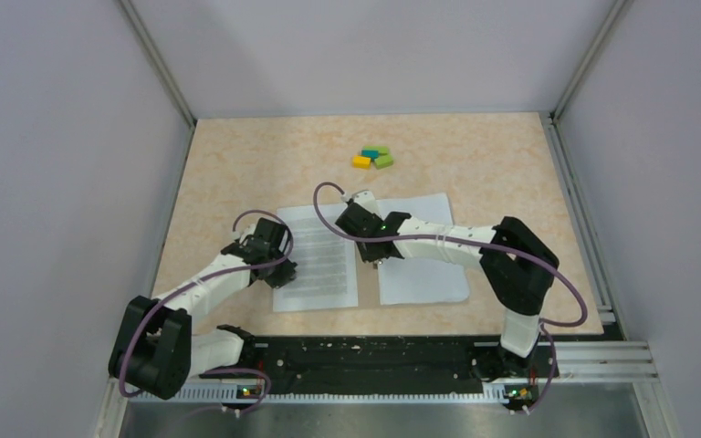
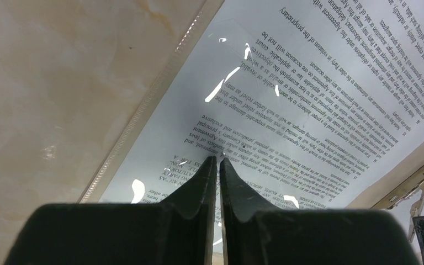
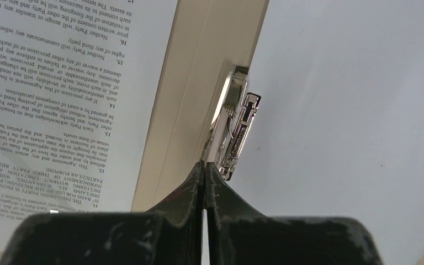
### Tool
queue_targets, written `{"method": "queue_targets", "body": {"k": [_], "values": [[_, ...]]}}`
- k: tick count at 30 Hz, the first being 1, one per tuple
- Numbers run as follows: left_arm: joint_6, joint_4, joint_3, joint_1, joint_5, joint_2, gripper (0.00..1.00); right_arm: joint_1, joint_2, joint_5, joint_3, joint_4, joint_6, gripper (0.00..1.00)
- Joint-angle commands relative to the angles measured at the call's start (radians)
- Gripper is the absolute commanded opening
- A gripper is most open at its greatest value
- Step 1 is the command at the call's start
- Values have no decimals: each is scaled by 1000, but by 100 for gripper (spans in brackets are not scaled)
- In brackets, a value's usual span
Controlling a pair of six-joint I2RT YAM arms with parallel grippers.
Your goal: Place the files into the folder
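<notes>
A printed sheet of the files (image 1: 321, 260) (image 3: 49, 99) lies left of centre, under a glossy clear cover with a ridged edge (image 2: 143, 105). To its right lies the folder's plain white panel (image 1: 424, 255) (image 3: 353, 110), with a metal clip (image 3: 237, 132) (image 2: 414, 190) at its left edge. My left gripper (image 1: 283, 269) (image 2: 218, 159) is shut to a thin slit, tips down on the covered sheet near its left edge. My right gripper (image 1: 376, 260) (image 3: 204, 163) is shut, tips at the clip's near end beside a tan strip (image 3: 199, 83).
Several small coloured blocks (image 1: 372, 158) sit at the back of the beige table (image 1: 237, 164). Grey walls and metal frame posts (image 1: 160, 68) enclose the table on three sides. The arms' base rail (image 1: 374, 360) runs along the near edge.
</notes>
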Motion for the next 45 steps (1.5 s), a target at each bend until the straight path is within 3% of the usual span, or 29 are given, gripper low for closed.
{"method": "queue_targets", "body": {"k": [1,14,24,26,32,41,45], "values": [[11,-24,-53,5,-33,24,11,-31,3,-19,-69,-66,3,0],[3,-7,-65,5,-38,34,7,-47,-8,-37,-20,-97,-23,0],[4,6,-57,6,-28,31,7,-26,-34,-30,117,-173,-54,21],[24,10,-48,6,-19,28,9,-20,-35,-37,133,-183,-56,25],[121,-12,30,6,-47,7,28,-3,-32,-58,164,-207,-55,31],[189,-39,86,16,-52,2,30,6,-27,-78,149,-213,-18,34],[214,-39,91,22,-48,-18,35,-2,-81,-39,104,-181,25,48]]}}
